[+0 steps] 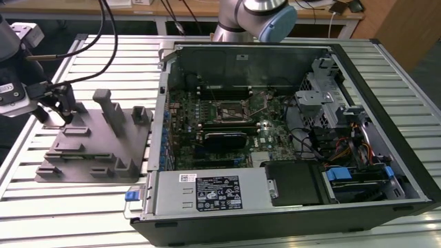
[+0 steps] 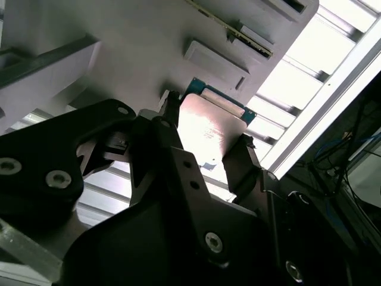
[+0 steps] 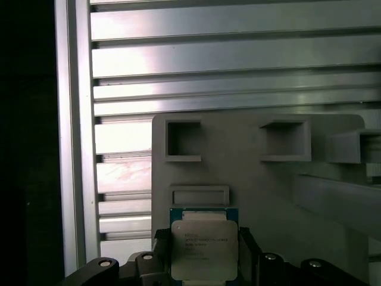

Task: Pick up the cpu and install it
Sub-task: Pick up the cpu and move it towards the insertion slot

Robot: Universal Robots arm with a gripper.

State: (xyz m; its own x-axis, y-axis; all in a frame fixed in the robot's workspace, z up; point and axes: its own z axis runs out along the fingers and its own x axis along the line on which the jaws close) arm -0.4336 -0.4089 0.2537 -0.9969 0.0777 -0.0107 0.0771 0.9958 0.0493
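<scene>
**Position.** The gripper (image 1: 59, 114) is standing over the grey fixture block (image 1: 90, 150) at the exterior view's left, well apart from the open computer case (image 1: 386, 103).

**Task item.** In both wrist views the cpu (image 3: 204, 247) is sitting between the two fingers (image 2: 241, 158). Its silver top is facing the first wrist camera and its green rim is showing along one edge.

**Jaws.** They are drawn in to the chip's width and appear to be pressing on two opposite edges, with nothing else between them. Whether the chip is resting on the block or hanging clear of it cannot be told.

**Risks, as judged.**
- The hold is bearing on thin edges only. An uneven pinch could be letting the chip tilt or slip, and a fall onto the block or the slatted table (image 1: 82, 206) would likely mar its contact face.
- The motherboard socket (image 1: 231, 109) is lying low inside the case among cables and brackets. A skewed or wrongly turned chip would be seating badly there and could bend pins.
</scene>
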